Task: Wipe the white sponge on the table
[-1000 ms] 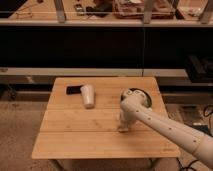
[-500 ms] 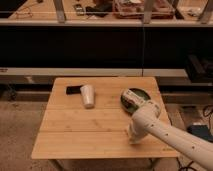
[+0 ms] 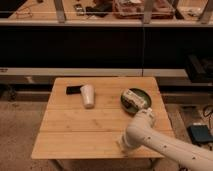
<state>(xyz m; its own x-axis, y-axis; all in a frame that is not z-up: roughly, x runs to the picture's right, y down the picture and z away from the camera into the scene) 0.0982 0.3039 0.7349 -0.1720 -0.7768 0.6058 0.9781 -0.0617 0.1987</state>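
The table (image 3: 75,127) is a square top of pale wood planks. My white arm reaches in from the lower right, and the gripper (image 3: 123,144) points down onto the tabletop near the front edge, right of centre. A small pale lump at its tip is the white sponge (image 3: 120,145), held just above the wood and mostly hidden by the gripper, which is shut on it.
A white cup (image 3: 88,95) stands at the back middle of the table with a flat black object (image 3: 74,90) just left of it. A dark round plate (image 3: 143,96) with a pale packet (image 3: 135,100) on it sits at the back right. A dark shelving bench (image 3: 100,45) runs behind.
The arm has swept the gripper from the middle right of the table toward the front edge, staying low over the wood. The cup, black object and plate have not moved.
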